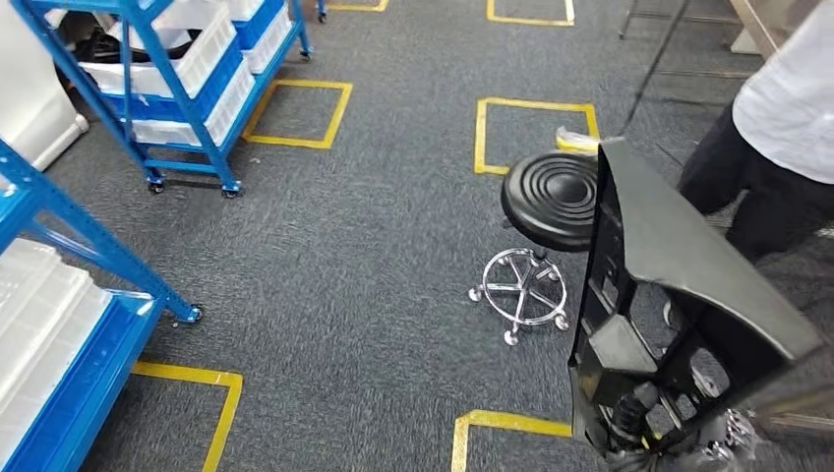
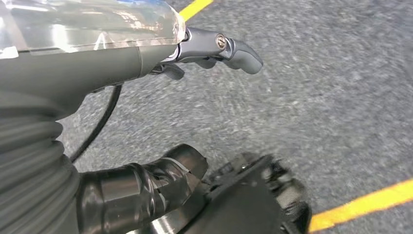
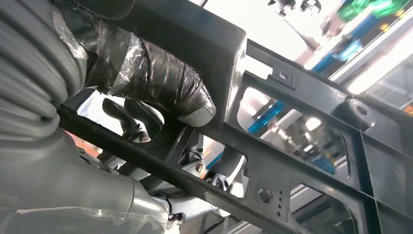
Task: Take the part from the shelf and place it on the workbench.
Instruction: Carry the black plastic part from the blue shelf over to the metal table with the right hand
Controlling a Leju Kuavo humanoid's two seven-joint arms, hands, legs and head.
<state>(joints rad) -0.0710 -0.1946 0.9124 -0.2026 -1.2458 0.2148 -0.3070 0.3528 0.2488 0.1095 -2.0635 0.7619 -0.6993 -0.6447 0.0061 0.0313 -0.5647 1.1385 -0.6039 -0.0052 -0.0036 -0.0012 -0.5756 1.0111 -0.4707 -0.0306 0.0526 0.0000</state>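
Note:
The part (image 1: 679,285) is a large black plastic panel with a ribbed frame of openings, standing upright at the right of the head view, above the grey carpet. My right hand (image 1: 629,415) grips its lower end. In the right wrist view the taped thumb (image 3: 160,83) presses on a frame bar of the part (image 3: 292,161), and darker fingers (image 3: 136,122) reach through the openings. My left hand (image 2: 112,68) hangs over the carpet with its fingers (image 2: 229,48) stretched out, apart from the taped thumb (image 2: 146,185), and it holds nothing.
A blue rack with white bins (image 1: 59,334) stands at the near left, another blue rack (image 1: 187,69) at the far left. A black round stool (image 1: 551,197) on a chrome base is just left of the part. A person (image 1: 777,128) stands at the right. Yellow squares (image 1: 295,113) mark the carpet.

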